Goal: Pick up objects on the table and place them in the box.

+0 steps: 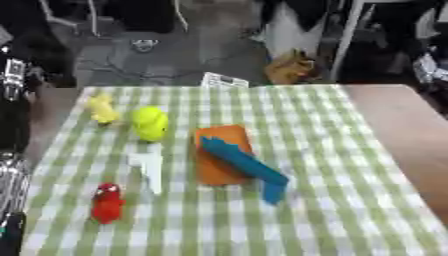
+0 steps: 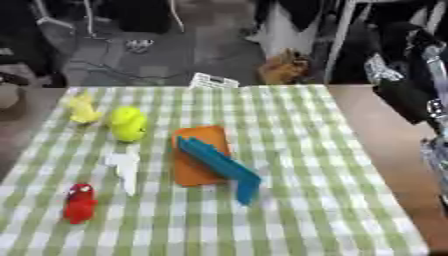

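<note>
A red toy (image 1: 107,203) lies nearest, near the table's (image 1: 394,130) left front. Behind it: white piece (image 1: 149,169), blue piece (image 1: 248,165) across an orange block (image 1: 221,152), two yellow toys (image 1: 150,123) (image 1: 101,109). Cloth (image 1: 350,200) right side open. Hands' state: cannot tell.

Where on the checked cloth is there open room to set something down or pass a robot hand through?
The cloth is bare right of the blue piece and orange block, out to the wooden table edge, and along the near edge. The left side is crowded: pale yellow toy, yellow-green toy, white piece, red figure.
</note>
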`<move>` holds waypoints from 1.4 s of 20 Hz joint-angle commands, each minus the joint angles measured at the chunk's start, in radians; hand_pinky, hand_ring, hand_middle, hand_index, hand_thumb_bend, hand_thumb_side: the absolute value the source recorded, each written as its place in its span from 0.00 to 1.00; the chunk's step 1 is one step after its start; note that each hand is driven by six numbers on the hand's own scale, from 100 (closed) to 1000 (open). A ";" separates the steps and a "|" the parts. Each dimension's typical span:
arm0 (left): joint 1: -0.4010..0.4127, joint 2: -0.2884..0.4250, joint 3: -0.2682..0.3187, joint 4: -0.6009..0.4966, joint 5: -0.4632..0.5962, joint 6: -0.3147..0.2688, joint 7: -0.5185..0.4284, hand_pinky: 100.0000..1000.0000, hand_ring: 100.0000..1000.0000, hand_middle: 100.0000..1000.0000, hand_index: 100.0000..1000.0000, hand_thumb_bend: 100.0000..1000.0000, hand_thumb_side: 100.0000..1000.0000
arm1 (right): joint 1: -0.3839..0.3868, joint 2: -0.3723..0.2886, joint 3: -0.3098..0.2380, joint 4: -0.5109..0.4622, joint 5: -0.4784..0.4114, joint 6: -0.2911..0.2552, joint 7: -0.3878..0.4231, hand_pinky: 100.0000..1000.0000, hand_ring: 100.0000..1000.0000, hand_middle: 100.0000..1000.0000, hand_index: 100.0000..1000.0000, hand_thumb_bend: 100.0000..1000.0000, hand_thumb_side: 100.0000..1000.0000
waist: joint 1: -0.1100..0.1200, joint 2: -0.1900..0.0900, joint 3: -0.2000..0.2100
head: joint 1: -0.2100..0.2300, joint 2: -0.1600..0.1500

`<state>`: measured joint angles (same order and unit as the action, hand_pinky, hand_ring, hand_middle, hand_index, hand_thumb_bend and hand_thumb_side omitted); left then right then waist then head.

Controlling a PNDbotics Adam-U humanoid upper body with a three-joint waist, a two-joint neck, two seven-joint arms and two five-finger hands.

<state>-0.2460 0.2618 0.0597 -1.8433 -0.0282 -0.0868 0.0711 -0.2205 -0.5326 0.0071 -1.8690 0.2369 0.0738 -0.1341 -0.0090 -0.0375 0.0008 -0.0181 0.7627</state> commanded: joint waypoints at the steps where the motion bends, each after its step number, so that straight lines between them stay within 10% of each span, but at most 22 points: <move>1: -0.010 0.012 0.007 -0.009 -0.007 0.002 0.000 0.50 0.68 0.72 0.84 0.05 0.85 | -0.017 -0.013 -0.006 -0.003 0.009 0.000 0.000 0.29 0.51 0.59 0.86 0.27 0.59 | -0.008 0.004 0.001 | 0.000 -0.011; 20: -0.010 0.024 0.007 -0.006 -0.020 0.007 -0.002 0.50 0.68 0.72 0.84 0.05 0.85 | -0.023 -0.010 -0.004 0.004 0.012 0.000 0.002 0.29 0.51 0.59 0.86 0.27 0.59 | -0.008 0.004 0.002 | -0.002 -0.012; 28: 0.029 0.129 0.031 0.026 -0.205 0.062 -0.031 0.49 0.68 0.73 0.83 0.06 0.78 | -0.026 -0.012 -0.004 0.009 0.015 0.000 0.002 0.29 0.51 0.59 0.86 0.27 0.59 | -0.003 0.004 0.002 | -0.005 -0.014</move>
<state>-0.2112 0.3450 0.0770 -1.8134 -0.1963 -0.0357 0.0453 -0.2294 -0.5321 0.0078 -1.8574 0.2456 0.0748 -0.1328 -0.0090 -0.0375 0.0021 -0.0198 0.7612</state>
